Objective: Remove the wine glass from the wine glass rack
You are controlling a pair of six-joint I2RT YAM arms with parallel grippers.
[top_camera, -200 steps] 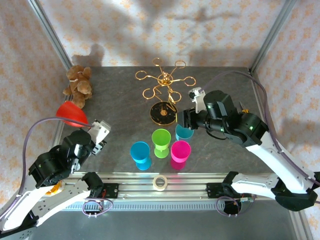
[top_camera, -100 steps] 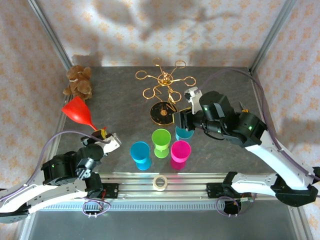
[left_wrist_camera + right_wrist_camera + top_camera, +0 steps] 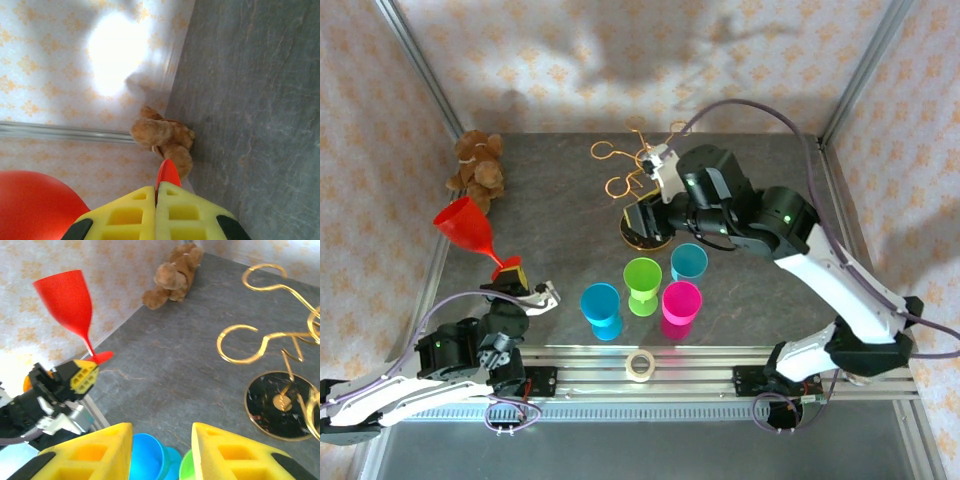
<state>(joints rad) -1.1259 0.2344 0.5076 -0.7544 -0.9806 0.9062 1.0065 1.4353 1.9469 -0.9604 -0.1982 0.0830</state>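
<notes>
Two sets of jaws, both mine. Left jaws clenched on foot of red wine glass (image 3: 461, 224); pads pinch it tight in left wrist view. Glass off wine glass rack (image 3: 638, 232), tilted, bowl up and leaning left, in air over left edge of worktop (image 3: 550, 210). Teddy bear (image 3: 475, 172) near it, rack well apart. Right jaws released, nothing between them, hanging near rack's black base. Four coloured cups (image 3: 642, 280) cluster at near worktop edge.

Grey stone tbl (image 3: 550, 215), patterned wallpaper walls (image 3: 520, 60).
</notes>
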